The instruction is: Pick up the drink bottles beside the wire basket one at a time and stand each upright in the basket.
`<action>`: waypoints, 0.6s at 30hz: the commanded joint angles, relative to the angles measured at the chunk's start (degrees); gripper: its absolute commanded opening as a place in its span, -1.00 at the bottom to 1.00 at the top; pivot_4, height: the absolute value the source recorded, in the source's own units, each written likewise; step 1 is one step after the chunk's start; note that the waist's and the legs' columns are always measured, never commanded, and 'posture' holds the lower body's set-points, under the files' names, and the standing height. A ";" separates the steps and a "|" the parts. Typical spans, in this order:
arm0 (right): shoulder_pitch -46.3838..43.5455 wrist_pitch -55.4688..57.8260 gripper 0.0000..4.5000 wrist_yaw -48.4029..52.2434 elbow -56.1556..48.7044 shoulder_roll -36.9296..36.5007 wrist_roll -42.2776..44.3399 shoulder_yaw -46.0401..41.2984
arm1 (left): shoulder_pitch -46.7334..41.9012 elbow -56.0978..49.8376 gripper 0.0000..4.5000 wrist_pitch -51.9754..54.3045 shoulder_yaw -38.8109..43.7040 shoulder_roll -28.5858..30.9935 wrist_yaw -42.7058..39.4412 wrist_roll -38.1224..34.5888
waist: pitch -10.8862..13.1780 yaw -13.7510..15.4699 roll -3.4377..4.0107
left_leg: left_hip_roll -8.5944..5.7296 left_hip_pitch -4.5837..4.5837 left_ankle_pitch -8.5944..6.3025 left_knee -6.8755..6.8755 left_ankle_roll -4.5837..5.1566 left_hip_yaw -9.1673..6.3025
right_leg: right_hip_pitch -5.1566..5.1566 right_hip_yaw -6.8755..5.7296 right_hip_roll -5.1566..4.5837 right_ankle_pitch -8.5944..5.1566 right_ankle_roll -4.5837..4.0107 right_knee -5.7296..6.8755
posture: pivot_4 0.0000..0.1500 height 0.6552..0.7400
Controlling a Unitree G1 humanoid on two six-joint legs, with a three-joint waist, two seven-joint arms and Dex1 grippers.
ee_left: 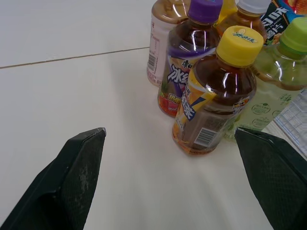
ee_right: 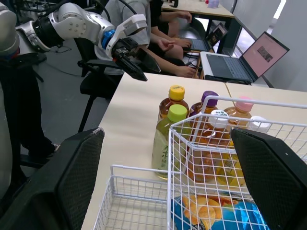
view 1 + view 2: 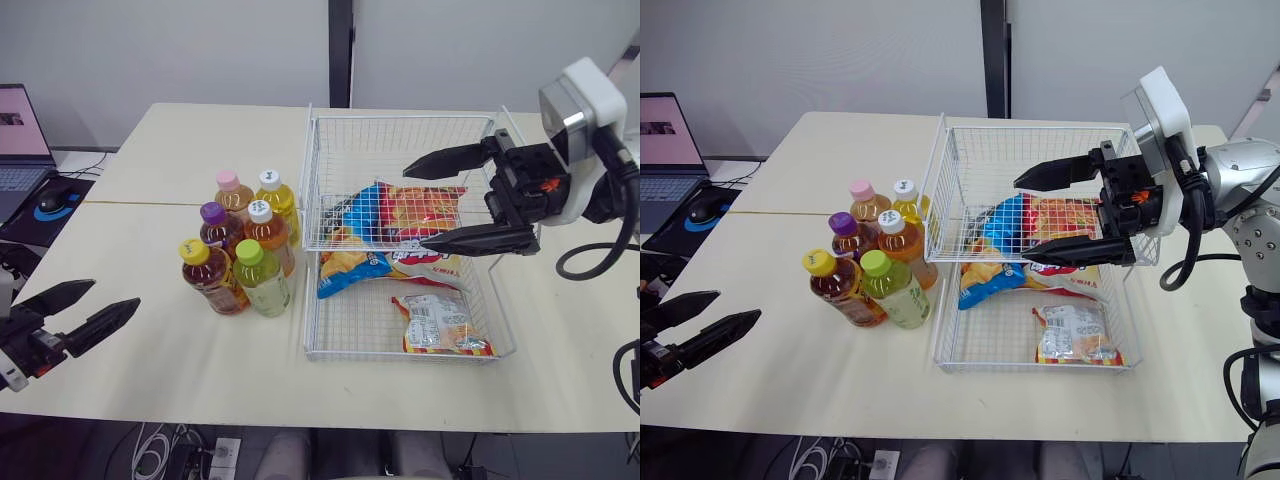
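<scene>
Starting at 8 o'clock on the table (image 3: 180, 150): left gripper (image 3: 116, 293), fingers spread wide, gripping nothing, aimed at the bottles. Next, six drink bottles (image 3: 245, 245) standing in a tight bunch at 9 o'clock of the wire basket (image 3: 400, 118), just beside it. Look full, so probably hefty, with slick rigid plastic. Best to grab the yellow-capped bottle (image 3: 210, 275) first, at 7 o'clock of the bunch, around the labelled body, not the cap. Over the basket's 3 o'clock side: right gripper (image 3: 415, 206), also spread and empty, above snack bags (image 3: 430, 325).
</scene>
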 commanded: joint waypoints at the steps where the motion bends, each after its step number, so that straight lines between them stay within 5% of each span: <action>1: 0.71 -1.11 1.00 0.36 -2.60 -1.14 -0.90 -1.74 | -0.66 -5.76 0.98 3.55 2.31 1.07 2.14 -6.69 | 0.00 0.02 0.00 | 0.00 0.00 0.00 0.01 0.00 -0.01 | 0.00 0.01 0.00 0.00 0.00 0.00 | 1.00 1.00; 7: 1.50 -0.83 1.00 -0.13 -3.50 -0.70 -0.84 -2.37 | -5.58 -9.18 0.98 2.99 -1.01 0.06 8.62 -10.23 | 0.00 0.10 0.00 | 0.04 -0.02 0.00 0.01 0.00 -0.03 | -0.01 0.01 0.01 0.03 -0.04 -0.01 | 1.00 1.00; 18: 1.97 -1.48 1.00 -0.10 -4.03 -0.53 -1.30 -2.15 | -14.42 -11.90 0.98 -8.65 -15.68 -10.23 23.31 2.67 | 0.00 0.29 -0.01 | 0.05 -0.04 0.00 0.08 0.00 0.07 | 0.01 0.03 0.33 0.14 0.00 -0.04 | 1.00 1.00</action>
